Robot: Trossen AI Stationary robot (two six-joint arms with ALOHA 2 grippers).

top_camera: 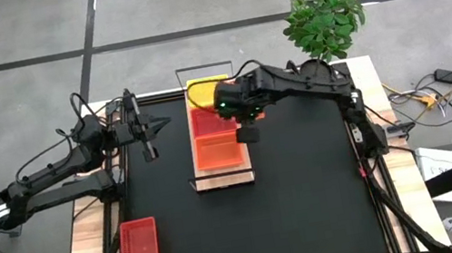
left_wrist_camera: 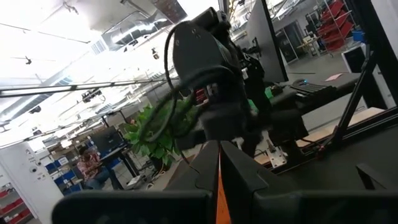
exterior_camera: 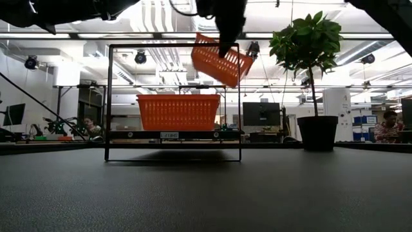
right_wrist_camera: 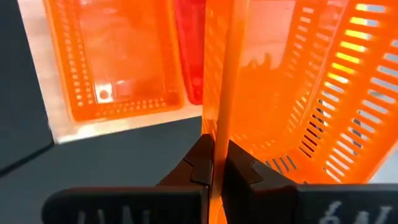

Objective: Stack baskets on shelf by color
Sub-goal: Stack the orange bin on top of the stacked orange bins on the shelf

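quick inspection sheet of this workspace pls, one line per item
surface: black mat on the table
job's things: shelf holds yellow, red and orange baskets; tilted orange basket in the air; red basket on the table edge
clutter: potted plant
grippers: right end effector shut on the tilted basket's wall; left end effector raised, idle
cables: on the floor
surroundings: seated people behind

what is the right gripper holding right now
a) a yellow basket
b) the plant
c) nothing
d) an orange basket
d: the right gripper is shut on the wall of an orange basket, which hangs tilted in the air above the shelf.
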